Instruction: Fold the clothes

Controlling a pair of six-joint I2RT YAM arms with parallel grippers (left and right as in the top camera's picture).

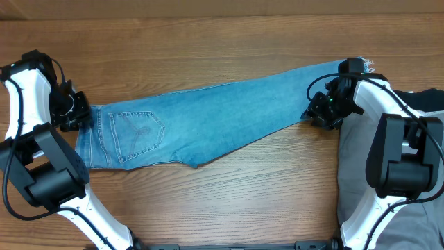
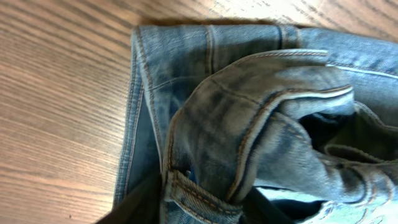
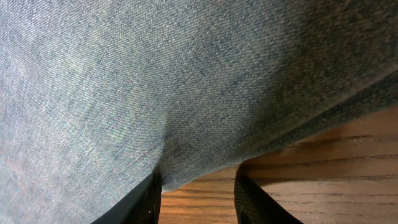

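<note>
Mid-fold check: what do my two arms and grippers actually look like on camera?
The left arm and right arm are both glossy white shells with chunky black joint housings. Thin black cables loop alongside each. The left gripper and right gripper are black. The right wrist view shows its fingers as dark, ridged-edged blades. No markings are readable.

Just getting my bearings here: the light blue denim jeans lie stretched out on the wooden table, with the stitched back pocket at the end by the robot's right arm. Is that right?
Not quite. The light blue denim jeans do lie stretched out on the wooden table, but the stitched back pocket is at the end by the left arm, not the right. The overhead view shows it.
</note>
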